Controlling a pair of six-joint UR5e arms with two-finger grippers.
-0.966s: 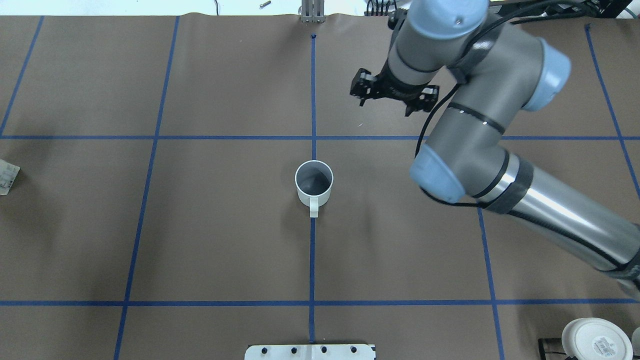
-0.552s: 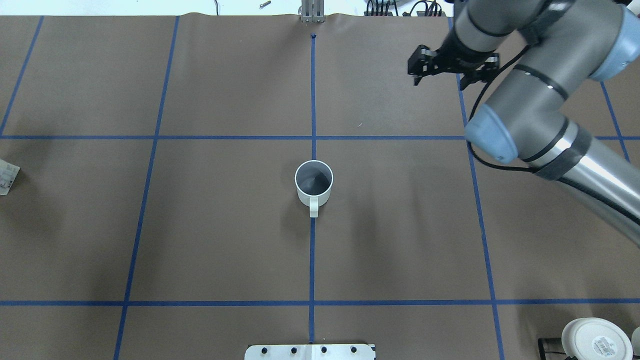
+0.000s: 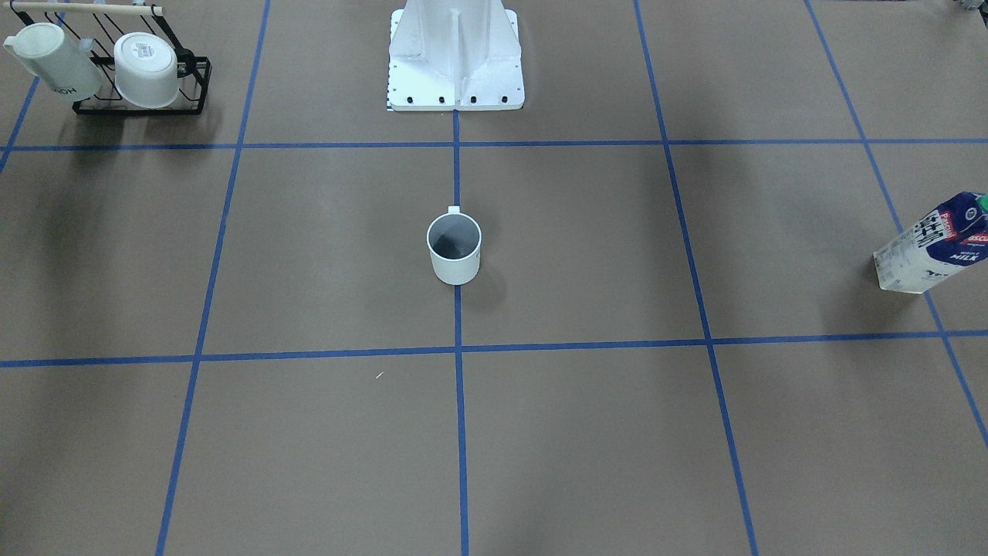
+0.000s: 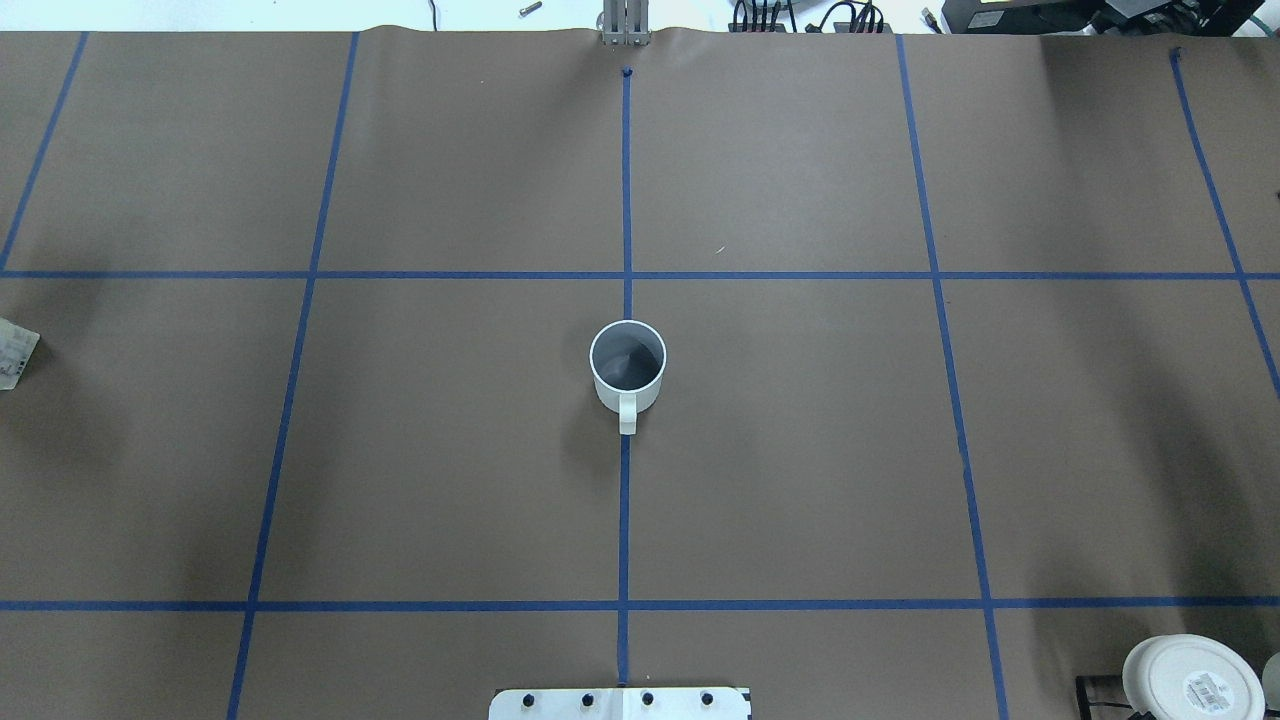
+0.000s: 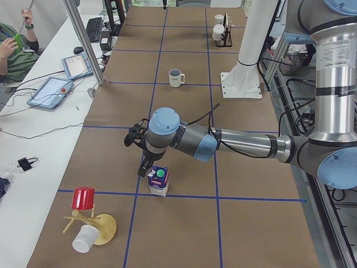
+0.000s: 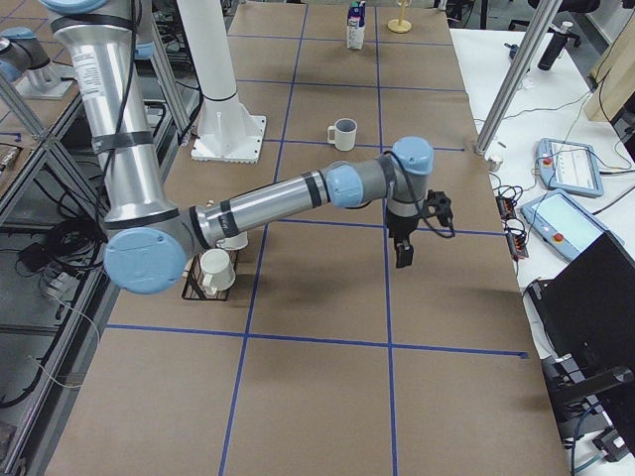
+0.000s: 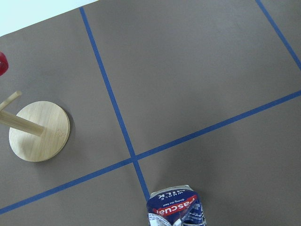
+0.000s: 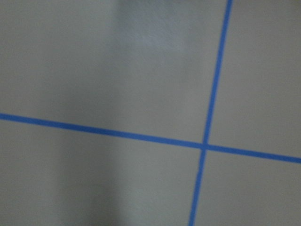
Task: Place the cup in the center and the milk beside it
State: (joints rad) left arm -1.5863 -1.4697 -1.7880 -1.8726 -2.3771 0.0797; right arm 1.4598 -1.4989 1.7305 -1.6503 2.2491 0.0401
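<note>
The cup [image 4: 628, 368], a plain white mug with a dark inside, stands upright on the blue line through the center [image 4: 700, 400], handle toward the robot; it also shows in the front view [image 3: 454, 247]. The milk [image 3: 934, 243], blue and white with a green cap, stands far out on the robot's left. In the left side view my left gripper [image 5: 146, 167] hangs just above and behind the milk [image 5: 158, 181]; its jaws are open. The left wrist view shows the milk's top [image 7: 176, 207]. My right gripper [image 6: 402, 253] hovers over bare table, well away from the cup [image 6: 343, 133]; its jaws are open.
A black rack [image 3: 139, 69] with two other white mugs stands near the robot's base [image 3: 455, 54] on its right. A wooden mug tree [image 5: 92, 223] with a red cup [image 5: 83, 198] stands beyond the milk; its round base [image 7: 40, 131] shows in the left wrist view.
My right arm has swung right and out of the overhead view. The cup has not moved.
</note>
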